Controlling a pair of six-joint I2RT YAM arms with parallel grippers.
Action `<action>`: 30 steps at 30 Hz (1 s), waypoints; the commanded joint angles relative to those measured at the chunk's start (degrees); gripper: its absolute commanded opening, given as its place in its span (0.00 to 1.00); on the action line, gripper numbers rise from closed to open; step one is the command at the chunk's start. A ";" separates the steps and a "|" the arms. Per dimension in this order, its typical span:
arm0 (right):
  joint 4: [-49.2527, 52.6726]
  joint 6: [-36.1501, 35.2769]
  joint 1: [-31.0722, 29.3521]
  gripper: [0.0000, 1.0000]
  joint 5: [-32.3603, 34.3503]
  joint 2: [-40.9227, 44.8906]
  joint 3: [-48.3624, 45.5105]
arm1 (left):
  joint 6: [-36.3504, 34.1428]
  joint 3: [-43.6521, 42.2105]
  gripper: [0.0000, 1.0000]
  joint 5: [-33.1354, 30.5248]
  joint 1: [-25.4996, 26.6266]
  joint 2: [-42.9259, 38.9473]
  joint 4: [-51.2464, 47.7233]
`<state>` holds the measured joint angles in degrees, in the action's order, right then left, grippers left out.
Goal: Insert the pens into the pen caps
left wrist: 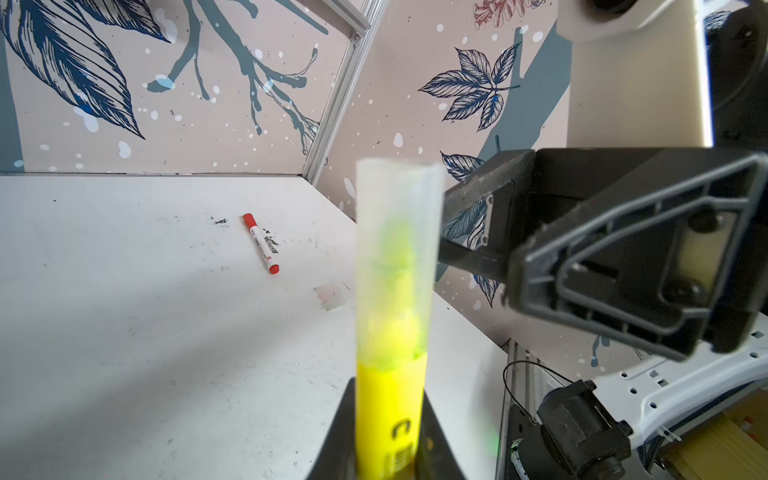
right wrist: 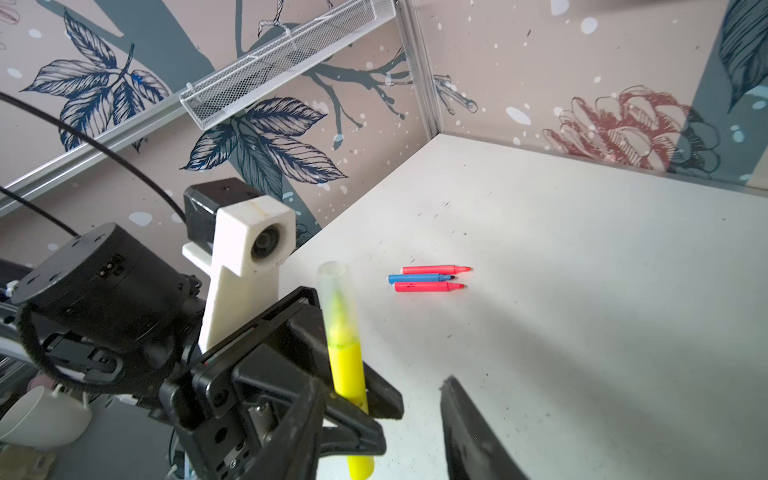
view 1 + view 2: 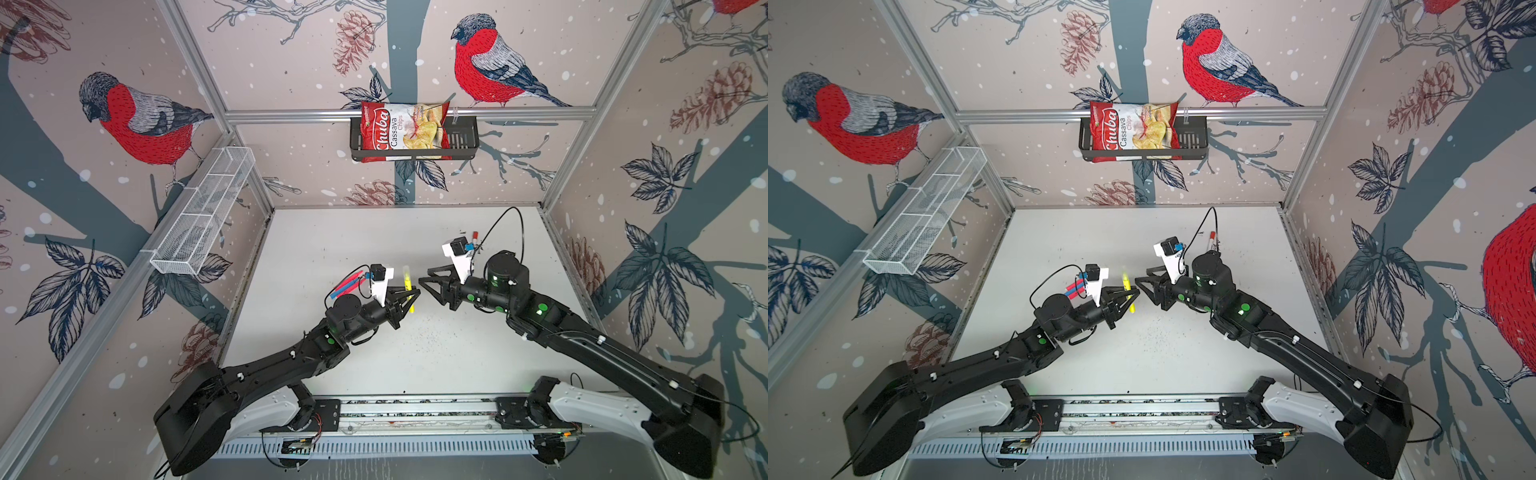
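Left wrist view: left pincer (image 1: 388, 457) is clamped together on the barrel of a yellow felt-tip (image 1: 390, 407). The pen stands up out of the jaws. A translucent cap (image 1: 397, 249) sits over its upper end, with the nib a green-yellow blur inside. Cannot tell if the cap is pushed fully home.

Right pincer (image 3: 424, 277): jaws apart with nothing between them, tips aimed at the left pincer. It is just beside the capped end of the pen, and no contact shows in either top view.

Right wrist view: three more pens lie flat on the white table (image 2: 582, 291) beyond the left pincer, on the side away from the right pincer. A blue felt-tip (image 2: 419, 278) lies between two pink-red felt-tips (image 2: 434, 269), all parallel and side by side, nibs bare.

A white-barrelled marker (image 1: 261, 243), red at both ends, lies flat well apart from both pincers, out past the right arm's wrist. Near it on the table is a small flat, squarish pale patch, like a bit of tape or film, lying between the marker and the left pincer.
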<state>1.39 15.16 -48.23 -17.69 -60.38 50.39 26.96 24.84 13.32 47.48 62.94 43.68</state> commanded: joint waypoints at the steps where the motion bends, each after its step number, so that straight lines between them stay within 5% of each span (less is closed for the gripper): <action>1: -0.69 -0.93 -0.73 0.42 -3.91 -1.24 0.55 | -1.17 0.88 0.00 -0.06 -0.09 0.67 0.95; 14: 0.57 -2.37 -1.52 0.36 -3.62 -7.25 3.62 | -1.62 1.02 0.00 -0.46 0.77 1.05 0.99; 22: 2.80 -3.29 -1.35 0.15 -3.14 -10.31 6.13 | -2.39 1.87 0.00 -1.14 0.81 2.09 0.35; 23: 3.34 -3.29 -1.04 0.14 -2.11 -10.61 6.49 | -2.28 1.69 0.07 -1.70 0.80 1.97 0.29; 27: 3.79 -1.24 2.10 0.09 0.32 -11.16 7.18 | -2.23 2.17 0.61 -4.87 0.80 2.10 -3.09; 30: 3.23 -0.04 5.36 0.06 0.96 -11.91 7.18 | -2.87 2.87 0.67 -5.88 0.80 2.29 -6.26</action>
<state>4.99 13.72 -44.66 -18.39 -71.57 57.10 25.43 27.00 9.76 48.25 65.12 39.57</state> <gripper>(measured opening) 0.175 0.697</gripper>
